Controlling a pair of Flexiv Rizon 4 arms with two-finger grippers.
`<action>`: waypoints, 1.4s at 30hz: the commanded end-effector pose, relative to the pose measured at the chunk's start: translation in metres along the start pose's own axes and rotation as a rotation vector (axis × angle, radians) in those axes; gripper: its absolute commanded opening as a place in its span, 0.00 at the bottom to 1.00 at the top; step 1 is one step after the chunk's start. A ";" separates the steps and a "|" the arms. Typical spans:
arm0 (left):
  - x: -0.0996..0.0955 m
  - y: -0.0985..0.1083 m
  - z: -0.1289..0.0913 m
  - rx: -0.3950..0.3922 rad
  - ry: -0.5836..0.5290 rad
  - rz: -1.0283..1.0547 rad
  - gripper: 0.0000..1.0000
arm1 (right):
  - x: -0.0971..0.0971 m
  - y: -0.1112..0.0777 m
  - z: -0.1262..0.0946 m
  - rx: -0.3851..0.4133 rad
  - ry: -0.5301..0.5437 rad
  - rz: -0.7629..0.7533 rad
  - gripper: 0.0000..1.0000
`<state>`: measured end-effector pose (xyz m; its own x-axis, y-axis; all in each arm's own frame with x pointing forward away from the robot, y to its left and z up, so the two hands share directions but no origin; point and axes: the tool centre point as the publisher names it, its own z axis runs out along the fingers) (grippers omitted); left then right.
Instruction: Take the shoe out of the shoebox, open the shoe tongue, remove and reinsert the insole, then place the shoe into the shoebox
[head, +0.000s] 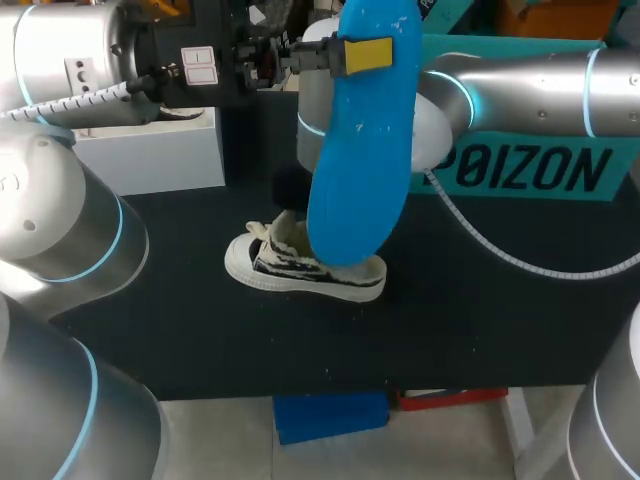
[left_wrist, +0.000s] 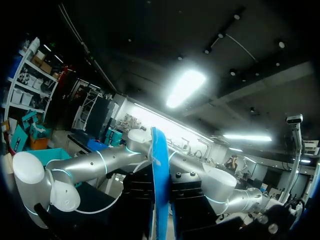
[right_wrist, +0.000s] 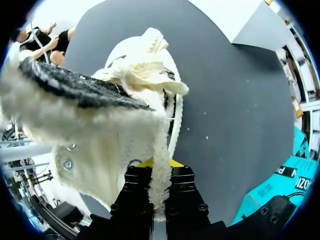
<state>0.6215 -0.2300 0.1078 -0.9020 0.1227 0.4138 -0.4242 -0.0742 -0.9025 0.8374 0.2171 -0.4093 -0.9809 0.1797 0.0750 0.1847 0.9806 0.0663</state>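
While the insole (head: 360, 150) is kept pinched near its upper end by the left tool (head: 365, 55), high over the table (head: 500, 320), the shoe (head: 300, 268) is found on the table almost straight below it. The insole hangs nearly upright, whereas the shoe's long axis lies flat, toe toward the left arm's side; a tilt toward the toe will probably be needed for reinsertion.

The right tool (right_wrist: 152, 172) is partly seen just left of the insole in the head view. In its own wrist view it is seen clenched on the fuzzy edge of the tongue, with the opening ahead of it.

A teal shoebox (head: 540, 170) is set at the far right behind the right arm, and a white box (head: 150, 150) at the far left. Nothing is seen between insole and shoe, though the right wrist is close behind the insole and could be brushed.
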 end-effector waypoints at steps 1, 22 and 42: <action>0.000 0.000 0.001 -0.001 -0.004 -0.001 0.00 | 0.004 -0.004 -0.017 -0.008 -0.041 0.029 0.00; 0.000 0.000 0.001 -0.001 -0.004 -0.001 0.00 | 0.006 -0.047 -0.099 0.073 -0.161 1.127 0.00; 0.000 0.000 0.001 -0.001 -0.004 -0.001 0.00 | 0.014 -0.040 -0.092 -0.070 -0.218 1.559 0.00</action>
<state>0.6215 -0.2300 0.1078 -0.9020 0.1227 0.4138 -0.4242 -0.0742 -0.9025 0.8265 0.1727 -0.3117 -0.0884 0.9947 -0.0533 0.9953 0.0902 0.0340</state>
